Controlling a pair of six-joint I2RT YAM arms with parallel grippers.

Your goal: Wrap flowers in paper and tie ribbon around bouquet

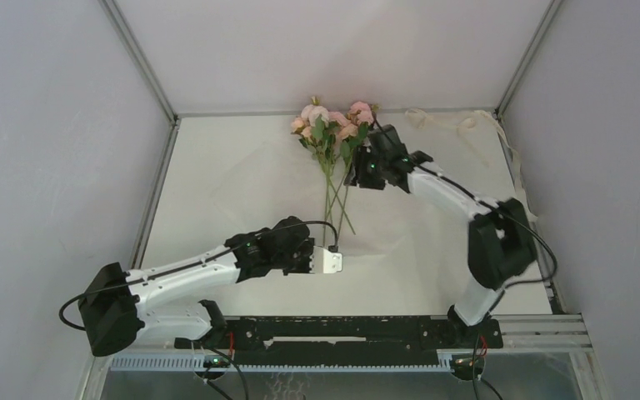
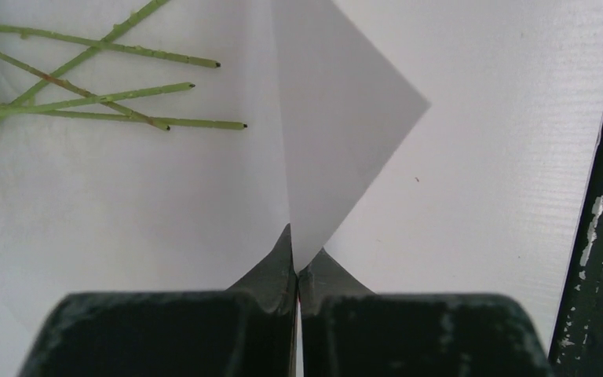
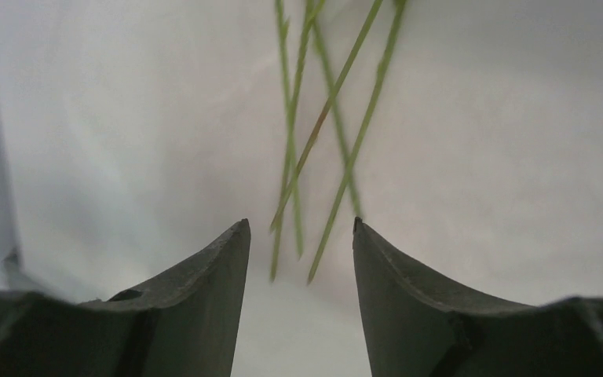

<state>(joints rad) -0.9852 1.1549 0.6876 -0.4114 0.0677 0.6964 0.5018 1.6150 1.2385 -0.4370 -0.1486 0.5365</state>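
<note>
Item 1: the flowers (image 1: 331,125). You find them at the far middle of the worktop (image 1: 208,142), lying on the paper (image 2: 345,110), stems (image 2: 126,90) pointing near.
Item 2: left gripper (image 2: 296,259). Your jaws are clenched on a lifted corner of the paper, just near of the stem ends.
Item 3: right gripper (image 3: 300,224). Jaws released, poised over the stems, grasping nothing.
Item 4: the ribbon (image 1: 458,121). It lies loose at the far right, well apart from the flowers.

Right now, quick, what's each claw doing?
Left claw: closed on a corner of the paper.
Right claw: open, holding nothing.
</note>
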